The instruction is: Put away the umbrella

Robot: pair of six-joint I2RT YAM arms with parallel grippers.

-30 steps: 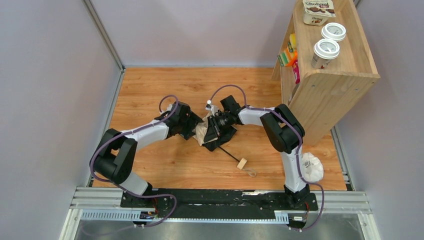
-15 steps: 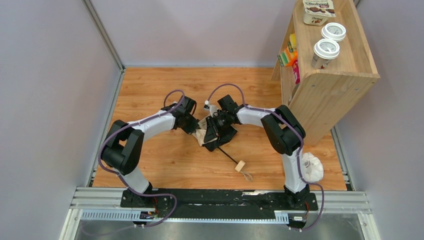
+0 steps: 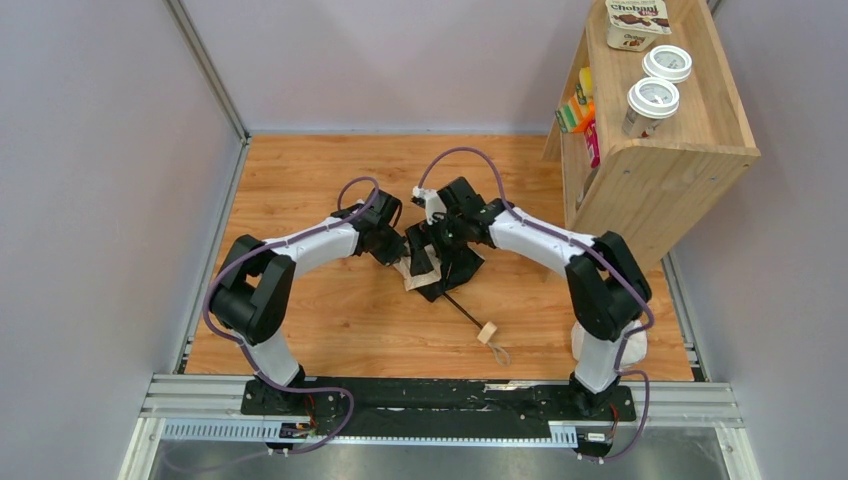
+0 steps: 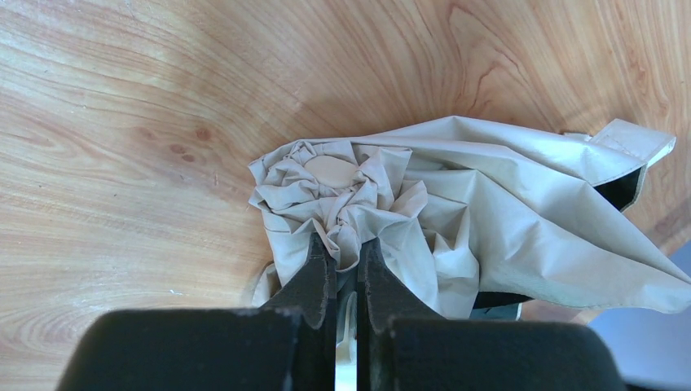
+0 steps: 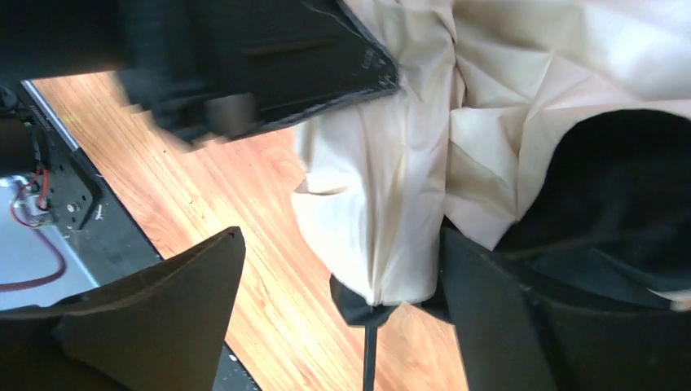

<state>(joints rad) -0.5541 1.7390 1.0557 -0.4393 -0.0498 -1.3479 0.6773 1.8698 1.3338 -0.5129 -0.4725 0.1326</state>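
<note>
Plainly, the task is only partly done: the umbrella (image 3: pixel 425 268) lies on the wooden table (image 3: pixel 300 180), about mid-table between our two arms, collapsed but loose, and not yet stowed anywhere. We judge that the cloth has yet to be gathered tight and strapped, and the whole thing then carried to its place; a wooden shelf (image 3: pixel 660 170) stands well apart at the right rear. The left gripper (image 4: pixel 342 248) is pinched together on a fold of the canopy (image 4: pixel 456 220), just below a rosette of tight pleats at its crown. The right gripper (image 5: pixel 342 285) stands wide apart, its fingers on either side of the cloth and clamping nothing. The canopy is pale cream, crumpled into soft ridges and folds, with a dark underside showing at the edges and a strap tab (image 4: pixel 631 142) sticking out loose at one corner. From the bundle a thin dark shaft (image 3: pixel 460 308) runs toward the near edge and ends in a small light wooden handle (image 3: pixel 487 331) resting on the table.
</note>
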